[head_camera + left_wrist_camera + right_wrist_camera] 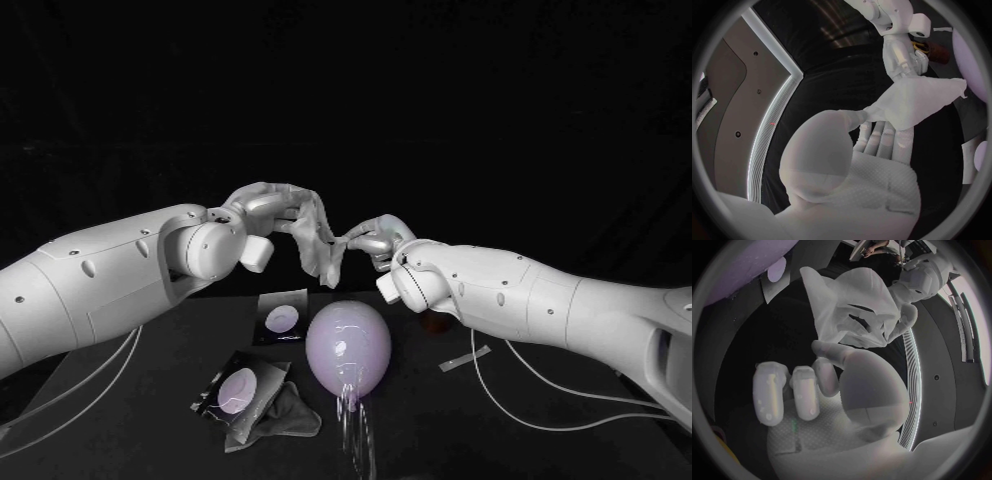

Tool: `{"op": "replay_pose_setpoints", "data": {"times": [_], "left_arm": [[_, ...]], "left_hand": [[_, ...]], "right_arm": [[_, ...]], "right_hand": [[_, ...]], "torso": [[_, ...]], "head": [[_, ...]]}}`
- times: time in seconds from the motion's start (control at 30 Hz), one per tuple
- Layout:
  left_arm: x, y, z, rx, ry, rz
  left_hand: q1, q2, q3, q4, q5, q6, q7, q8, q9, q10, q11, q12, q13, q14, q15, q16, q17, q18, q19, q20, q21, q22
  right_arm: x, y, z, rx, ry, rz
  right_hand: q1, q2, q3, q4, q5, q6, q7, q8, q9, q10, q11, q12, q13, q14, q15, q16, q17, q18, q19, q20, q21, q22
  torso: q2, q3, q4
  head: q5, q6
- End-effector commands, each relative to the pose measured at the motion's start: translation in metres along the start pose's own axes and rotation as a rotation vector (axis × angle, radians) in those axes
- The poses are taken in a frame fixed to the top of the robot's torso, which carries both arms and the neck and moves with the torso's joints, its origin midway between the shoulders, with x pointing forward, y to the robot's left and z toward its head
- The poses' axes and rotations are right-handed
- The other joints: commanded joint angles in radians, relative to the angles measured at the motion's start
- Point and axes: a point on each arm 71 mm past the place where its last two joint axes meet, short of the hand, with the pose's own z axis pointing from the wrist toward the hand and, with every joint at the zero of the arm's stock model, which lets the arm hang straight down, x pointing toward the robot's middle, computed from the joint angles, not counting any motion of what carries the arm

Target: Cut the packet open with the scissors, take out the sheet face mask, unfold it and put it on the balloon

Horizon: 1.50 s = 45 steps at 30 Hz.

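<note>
My left hand (268, 206) grips one edge of the thin white fabric sheet face mask (319, 238). My right hand (378, 236) pinches the opposite edge, so the mask hangs crumpled between them. The pale lilac egg-shaped balloon (348, 345) lies on the table below both hands. I judge this to be the unfolding step. Next I should let go of the sheet with my right hand and keep it in my left, then lower it onto the balloon.
</note>
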Motion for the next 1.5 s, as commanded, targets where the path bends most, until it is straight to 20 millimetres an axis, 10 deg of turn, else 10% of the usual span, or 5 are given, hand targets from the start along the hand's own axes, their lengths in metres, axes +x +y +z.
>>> {"op": "replay_pose_setpoints", "data": {"times": [0.03, 0.27, 0.57, 0.93, 1.5], "left_arm": [[-0.005, -0.005, 0.004, -0.011, -0.147, -0.02], [0.001, -0.007, 0.012, -0.043, -0.218, -0.017], [0.003, -0.008, 0.022, -0.085, -0.328, -0.016], [-0.004, -0.009, 0.028, -0.093, -0.448, -0.014], [-0.004, -0.009, 0.032, -0.079, -0.521, -0.01]], "left_hand": [[0.011, 0.001, -0.001, -0.006, 0.006, 0.003, 0.088, 0.006, 0.033, -0.004, 0.0, -0.003, -0.001, 0.007, 0.003, -0.004, 0.001, 0.018, -0.003, -0.001, 0.006, 0.0], [0.013, 0.003, 0.0, -0.007, 0.006, 0.004, 0.089, 0.007, 0.034, -0.002, 0.0, -0.003, 0.0, 0.007, 0.003, -0.004, 0.001, 0.018, -0.004, -0.001, 0.005, -0.001], [0.015, 0.004, 0.001, -0.009, 0.006, 0.007, 0.088, 0.008, 0.035, -0.005, 0.001, -0.003, 0.0, 0.007, 0.003, -0.005, 0.001, 0.018, -0.006, 0.0, 0.005, -0.001], [0.018, 0.003, 0.005, -0.011, 0.006, 0.013, 0.089, 0.01, 0.036, -0.022, 0.002, -0.004, -0.001, 0.006, 0.004, -0.007, 0.001, 0.018, -0.011, 0.0, 0.002, -0.004], [0.021, 0.001, 0.013, -0.013, 0.006, 0.015, 0.091, 0.008, 0.036, -0.032, 0.003, -0.003, -0.001, -0.003, 0.006, -0.016, -0.001, 0.018, -0.023, 0.003, -0.007, -0.01]], "right_arm": [[0.003, -0.001, 0.004, -0.011, 0.031, -0.04], [0.005, -0.001, 0.011, -0.029, 0.015, -0.056], [-0.01, 0.0, 0.014, -0.114, -0.07, -0.165], [-0.045, 0.007, -0.015, -0.324, -0.233, -0.39], [0.028, 0.031, -0.028, -0.391, -0.176, -0.596]], "right_hand": [[-0.008, 0.008, 0.006, 0.001, -0.005, -0.001, 0.001, 0.003, 0.001, 0.001, 0.001, -0.004, 0.055, 0.087, -0.007, -0.003, 0.224, -0.007, 0.026, -0.006, -0.006, 0.218], [-0.014, 0.017, 0.003, 0.011, -0.108, -0.053, 0.018, -0.017, -0.003, -0.166, 0.018, -0.244, -0.136, 0.037, 0.005, -0.085, 0.137, 0.015, -0.035, 0.005, -0.095, 0.186], [-0.024, -0.075, -0.084, 0.034, -0.131, -0.32, 0.101, -0.249, -0.09, -0.49, 0.097, -0.79, -0.601, -0.318, 0.078, -0.53, -0.293, 0.094, -0.318, 0.069, -0.502, 0.033], [-0.003, -0.118, -0.166, 0.037, -0.055, -0.151, 0.078, -0.226, -0.078, -0.366, 0.069, -0.728, -0.665, -0.143, 0.053, -0.353, -0.183, 0.054, -0.14, 0.055, -0.296, 0.101], [-0.102, -0.202, -0.398, 0.144, -0.047, -0.091, 0.049, -0.18, -0.062, -0.386, 0.05, -0.534, -0.534, -0.054, 0.038, -0.215, -0.045, 0.038, -0.086, 0.036, -0.218, 0.139]], "torso": [[-0.001, 0.0006, -0.0006], [0.0, 0.0017, -0.0029], [-0.001, 0.0006, -0.0028], [-0.001, 0.003, -0.0089], [0.001, -0.0011, -0.0008]], "head": [[0.005, 0.004], [0.009, 0.009], [0.011, 0.016], [0.032, 0.019], [0.026, 0.017]]}}
